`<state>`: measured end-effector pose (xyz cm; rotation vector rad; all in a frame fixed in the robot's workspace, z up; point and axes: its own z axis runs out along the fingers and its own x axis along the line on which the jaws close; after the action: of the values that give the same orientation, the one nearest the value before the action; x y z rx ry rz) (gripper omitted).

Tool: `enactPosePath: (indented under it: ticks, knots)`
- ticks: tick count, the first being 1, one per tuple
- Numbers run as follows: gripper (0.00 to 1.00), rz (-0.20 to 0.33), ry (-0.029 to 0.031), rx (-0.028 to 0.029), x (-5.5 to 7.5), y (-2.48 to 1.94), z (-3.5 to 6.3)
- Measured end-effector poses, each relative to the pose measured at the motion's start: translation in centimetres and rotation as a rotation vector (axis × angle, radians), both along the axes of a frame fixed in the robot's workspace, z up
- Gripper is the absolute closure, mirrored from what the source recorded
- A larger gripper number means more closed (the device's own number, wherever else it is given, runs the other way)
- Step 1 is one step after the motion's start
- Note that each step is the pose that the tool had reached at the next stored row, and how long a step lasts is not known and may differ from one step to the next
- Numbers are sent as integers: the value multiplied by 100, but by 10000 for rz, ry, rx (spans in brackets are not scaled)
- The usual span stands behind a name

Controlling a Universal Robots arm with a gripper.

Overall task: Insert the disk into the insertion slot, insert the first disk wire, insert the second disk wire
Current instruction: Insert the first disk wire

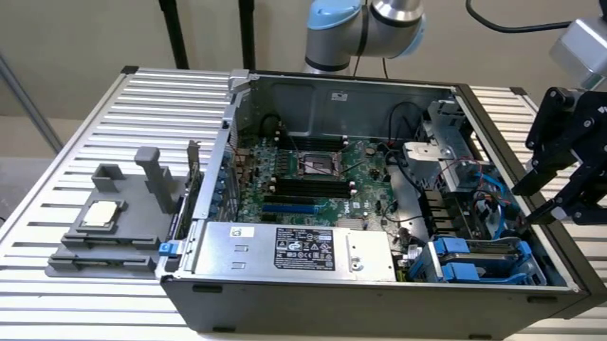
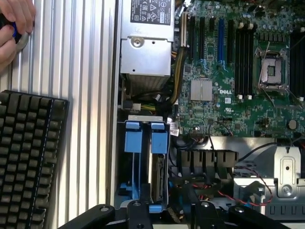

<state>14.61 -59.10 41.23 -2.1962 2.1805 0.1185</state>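
At the case's (image 1: 379, 307) near corner, on the exterior view's right, the insertion slot (image 1: 512, 247) shows two blue caddy handles (image 2: 132, 137) side by side. The disk (image 2: 157, 177) seems to stand on edge behind one handle. Its long axis runs along the near wall, handle end toward the one silver box (image 1: 237, 249) with a black label. The gripper (image 1: 527, 204) hovers just above the slot, jaws part open, gripping nothing. Farther in lies one motherboard (image 1: 313, 177). One grey tray (image 1: 114, 227), one keyboard (image 2: 26, 157) and one hand (image 2: 14, 24) lie outside the case.
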Motion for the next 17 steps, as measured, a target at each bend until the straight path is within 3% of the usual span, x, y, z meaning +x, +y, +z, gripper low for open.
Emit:
enactPosePath:
  ticks: [6, 17]
  knots:
    - [60, 0, 0, 0, 169, 62, -109]
    - [60, 0, 0, -1, 172, 92, -308]
